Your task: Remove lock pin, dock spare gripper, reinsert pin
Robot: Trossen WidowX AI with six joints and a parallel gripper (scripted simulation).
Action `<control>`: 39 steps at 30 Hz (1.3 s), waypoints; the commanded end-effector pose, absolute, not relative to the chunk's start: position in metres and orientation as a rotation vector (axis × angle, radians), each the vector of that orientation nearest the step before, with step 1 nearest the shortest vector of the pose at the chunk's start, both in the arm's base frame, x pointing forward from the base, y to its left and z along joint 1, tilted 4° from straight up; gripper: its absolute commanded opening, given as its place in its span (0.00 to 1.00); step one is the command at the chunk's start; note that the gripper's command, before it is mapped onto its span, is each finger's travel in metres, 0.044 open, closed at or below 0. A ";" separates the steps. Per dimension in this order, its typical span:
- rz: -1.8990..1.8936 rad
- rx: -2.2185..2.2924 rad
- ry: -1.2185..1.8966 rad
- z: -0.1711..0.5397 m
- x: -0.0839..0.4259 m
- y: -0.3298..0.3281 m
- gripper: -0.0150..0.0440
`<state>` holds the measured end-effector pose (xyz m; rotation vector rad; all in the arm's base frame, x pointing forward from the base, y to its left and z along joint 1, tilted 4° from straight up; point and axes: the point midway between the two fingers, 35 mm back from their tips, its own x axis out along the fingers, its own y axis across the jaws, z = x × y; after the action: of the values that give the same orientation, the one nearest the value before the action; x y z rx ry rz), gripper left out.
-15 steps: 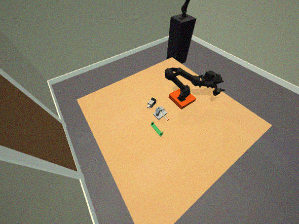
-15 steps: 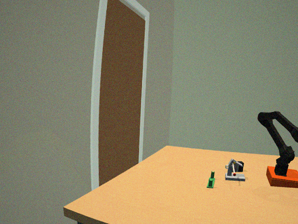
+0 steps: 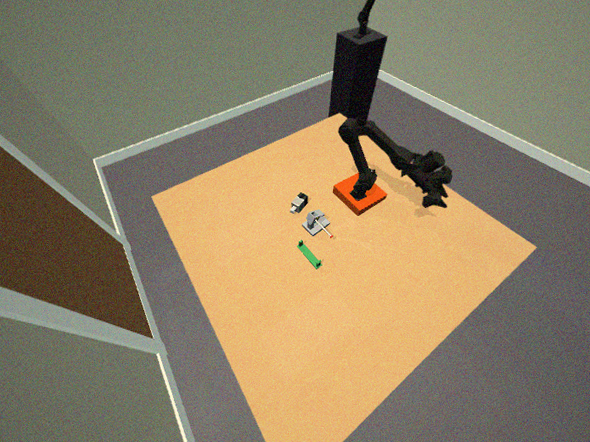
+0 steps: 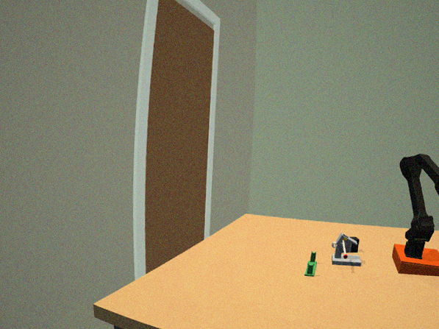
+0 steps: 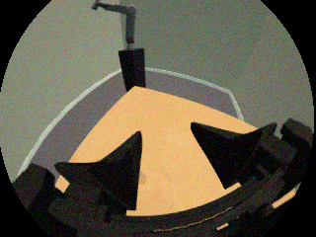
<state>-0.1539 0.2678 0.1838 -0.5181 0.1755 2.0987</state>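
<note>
- The pin (image 3: 324,228) (image 4: 344,248) is sitting through the socket (image 3: 313,218) (image 4: 339,250), well apart from the gripper (image 3: 440,190) (image 5: 166,128), below and left of the orange base (image 3: 372,195) (image 4: 422,267) in the top view.
- Its long axis is slanting down-right there, red end outward.
- It is looking thin and pale.
- The gripper's fingers are standing parted, holding nothing.

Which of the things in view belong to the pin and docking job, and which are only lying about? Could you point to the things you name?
For the job:
- grey mount (image 3: 308,230) (image 4: 345,262)
- lock pin (image 3: 325,229) (image 4: 344,248)
- spare gripper (image 3: 299,202) (image 4: 354,244)
- arm's gripper (image 5: 166,129)

Not named in the job:
- green holder (image 3: 309,255) (image 4: 310,268); its purpose I cannot tell
- black pillar (image 3: 356,77) (image 5: 132,69)
</note>
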 end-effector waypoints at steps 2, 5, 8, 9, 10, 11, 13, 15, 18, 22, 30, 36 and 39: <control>1.867 -0.767 0.184 0.173 -0.079 0.305 0.76; 1.753 -0.893 0.220 0.168 -0.034 0.316 0.76; 1.650 -1.009 0.277 0.163 0.013 0.318 0.76; 1.619 -1.045 0.300 0.161 0.029 0.317 0.76; 1.590 -1.080 0.325 0.160 0.044 0.315 0.76; 1.562 -1.113 0.352 0.158 0.060 0.313 0.76; 1.511 -1.174 0.411 0.156 0.090 0.305 0.76; 1.467 -1.227 0.477 0.153 0.119 0.293 0.76; 1.416 -1.291 0.584 0.151 0.159 0.271 0.76; 1.375 -1.344 0.740 0.148 0.206 0.232 0.76; 1.385 -1.322 1.051 0.149 0.268 0.131 0.76; 1.400 -1.298 1.102 0.150 0.275 0.110 0.76; 1.400 -1.298 1.102 0.148 0.275 0.111 0.76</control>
<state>0.2738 0.1165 0.1489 -1.3007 1.0863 1.3872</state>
